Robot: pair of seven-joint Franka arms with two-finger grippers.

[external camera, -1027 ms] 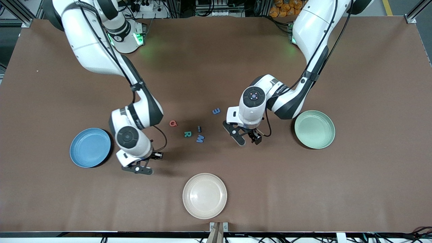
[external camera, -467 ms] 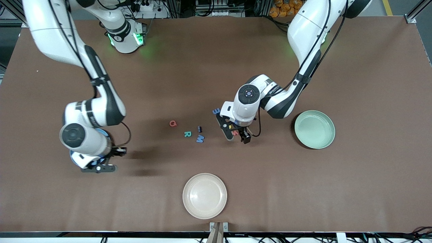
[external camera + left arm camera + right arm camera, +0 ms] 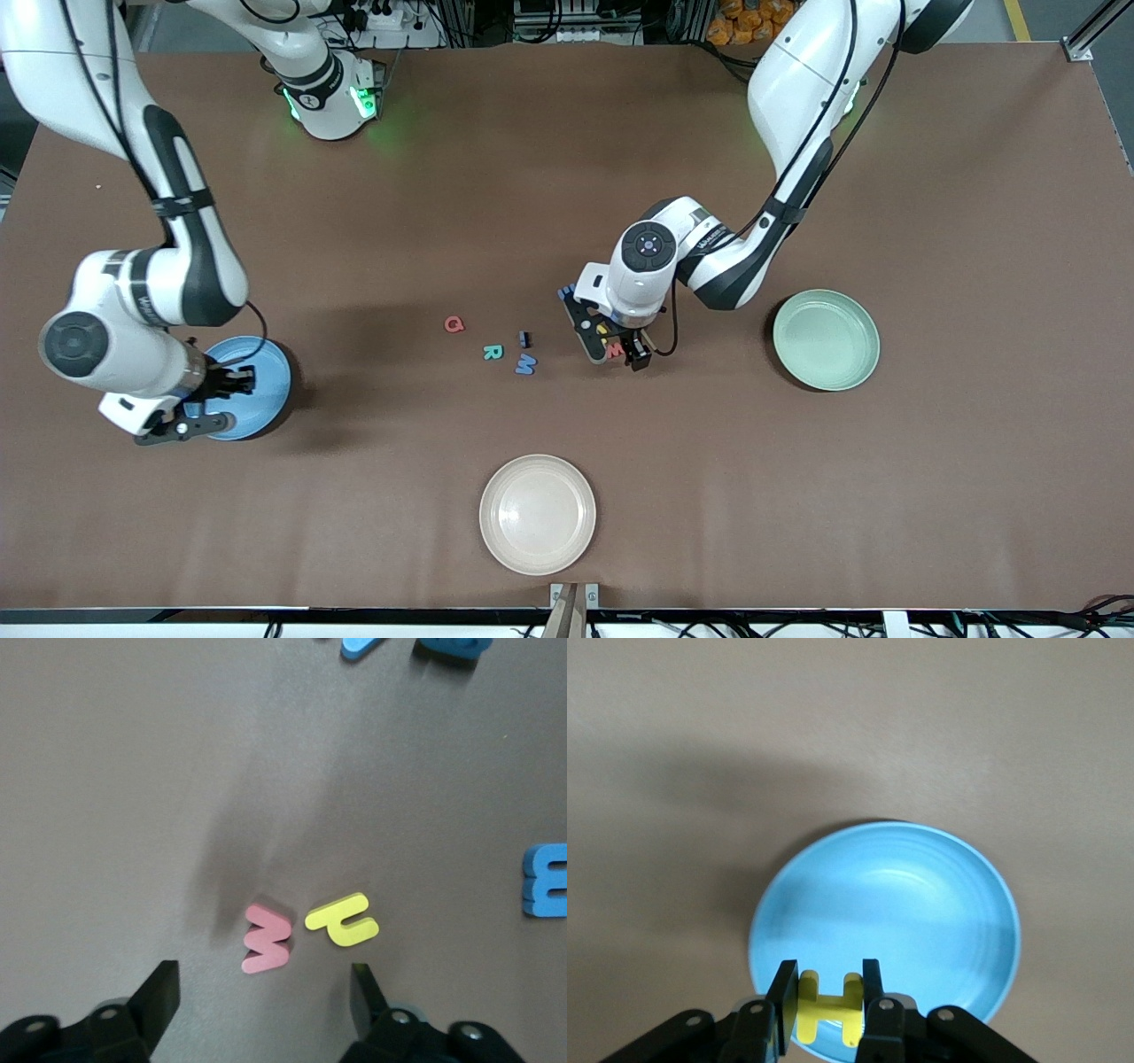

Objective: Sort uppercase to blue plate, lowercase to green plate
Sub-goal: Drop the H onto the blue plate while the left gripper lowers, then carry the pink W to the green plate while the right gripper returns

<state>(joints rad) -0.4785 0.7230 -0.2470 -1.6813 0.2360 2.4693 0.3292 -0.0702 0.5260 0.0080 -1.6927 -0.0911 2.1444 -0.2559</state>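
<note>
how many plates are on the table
3. The blue plate lies at the right arm's end, the green plate at the left arm's end, and the cream plate sits between them, nearest the front camera.

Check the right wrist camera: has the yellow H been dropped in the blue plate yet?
No, the yellow H sits clamped in the right hand, over the blue plate.

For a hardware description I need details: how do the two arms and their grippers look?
Both arms are glossy white with black joint bands and thin black cables along them; green lights glow at the bases. The left gripper and right gripper have black fingers.
</note>
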